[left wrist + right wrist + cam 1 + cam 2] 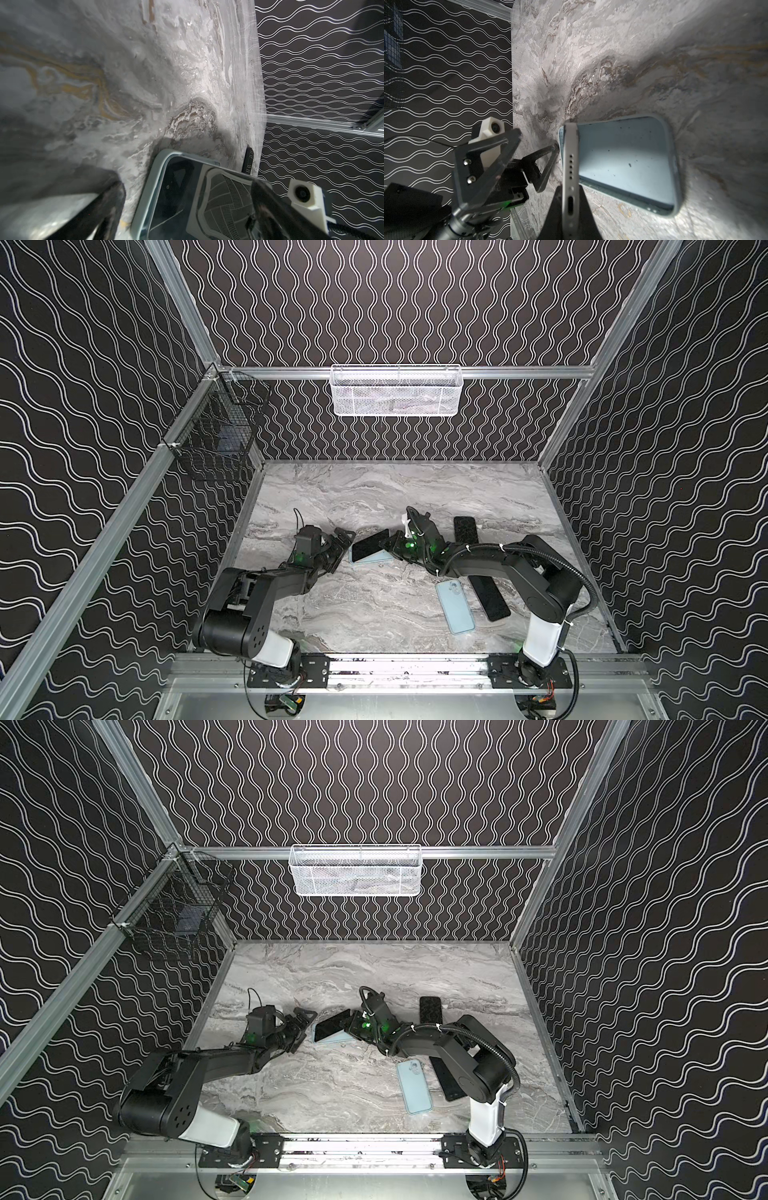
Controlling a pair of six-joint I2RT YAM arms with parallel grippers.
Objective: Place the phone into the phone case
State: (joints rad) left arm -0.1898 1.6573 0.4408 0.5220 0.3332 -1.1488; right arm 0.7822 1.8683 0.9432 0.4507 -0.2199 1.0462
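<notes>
R jaws are pinched shut on the phone (571, 166) at its port end. It's a thin slab w/ a matte grey metal edge, a row of small holes and a glossy black glass face (369, 545). The phone is tilted: far end down at the end of the phone case (623, 162), gripped end raised above it, not seated flat.

The case lies open side up mid-table. It's a pale blue shell w/ rounded corners, a raised rim and dark specks inside.

L jaws are spread wide, holding nothing. Their black triangular frames sit just beside the case's end; can't tell if they touch.

The table (374, 497) is smooth, grey veined, marble-look. Toward the R side lie a second pale blue case (455, 605), back up w/ camera cutout, and two flat black slabs (464, 530). A white mesh basket (397, 391) hangs on the back rail.
</notes>
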